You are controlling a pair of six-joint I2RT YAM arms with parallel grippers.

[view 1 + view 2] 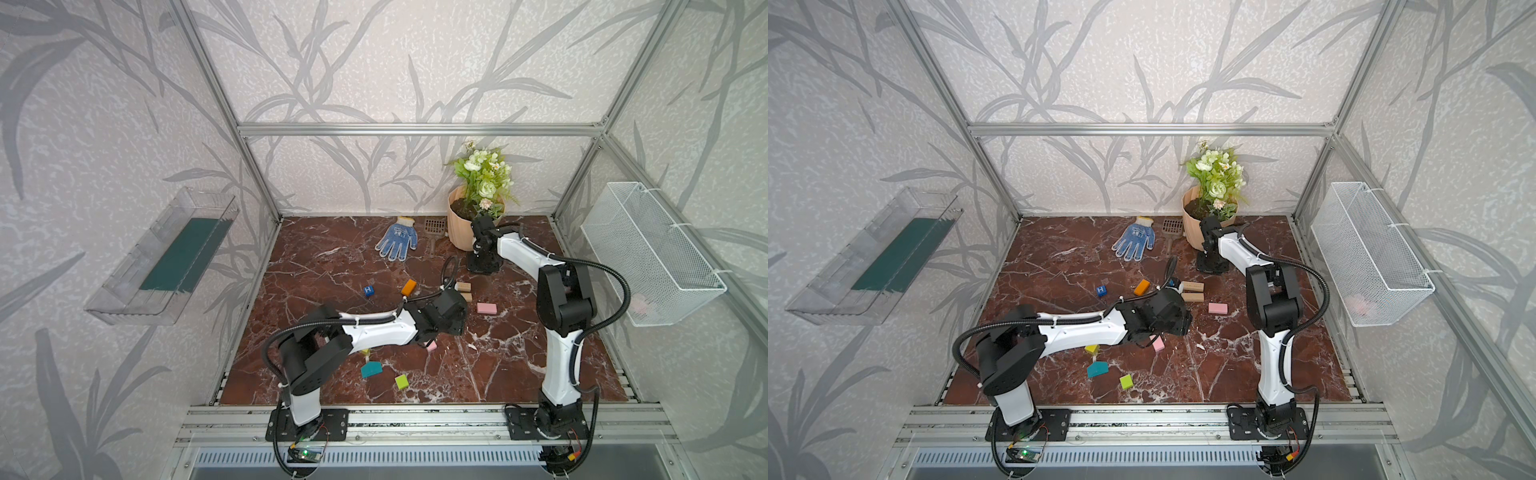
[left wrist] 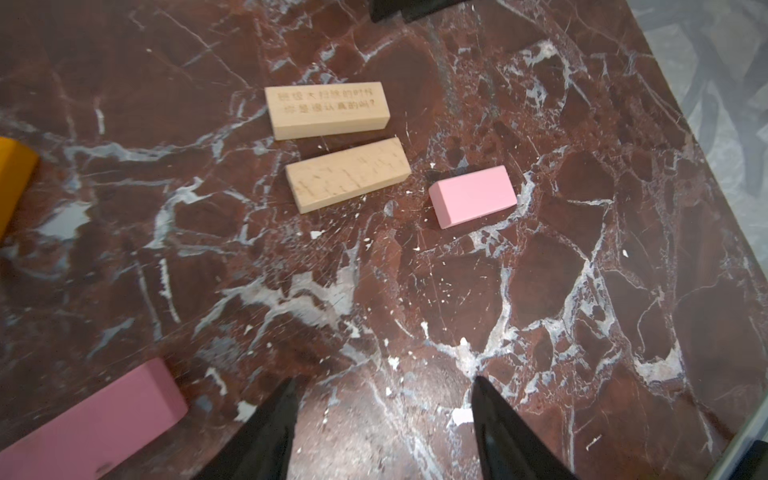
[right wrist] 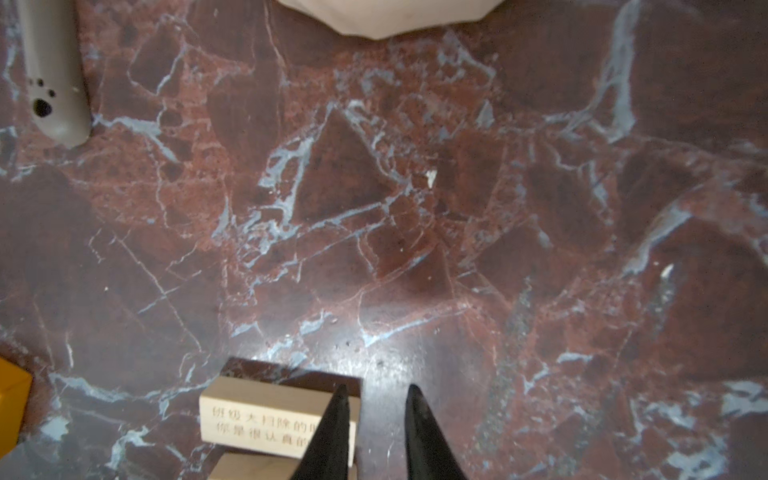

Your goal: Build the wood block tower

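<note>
Left gripper (image 2: 382, 380): fingers apart, empty; pink block (image 2: 91, 419) just beside.
Tan blocks (image 2: 348, 174): just ahead, flat, unstacked; long axes lie along the closing line, so a wrist turn seems needed.
Right gripper (image 3: 376, 388): tips slightly apart, empty, beyond, beside the lettered tan block (image 3: 266, 419).

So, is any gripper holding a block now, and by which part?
No, nothing is held. The left gripper is open and empty; the right gripper is slightly open and empty.

- Engraved tan oblong (image 2: 327, 109) and plain tan oblong (image 2: 348, 174) lie flat, side by side.
- Pink oblong (image 2: 473, 196) lies near them.
- Orange oblong (image 1: 408, 287), blue "H" cube (image 1: 368, 290), teal piece (image 1: 371, 369) and lime cube (image 1: 402, 381) lie scattered apart.
</note>
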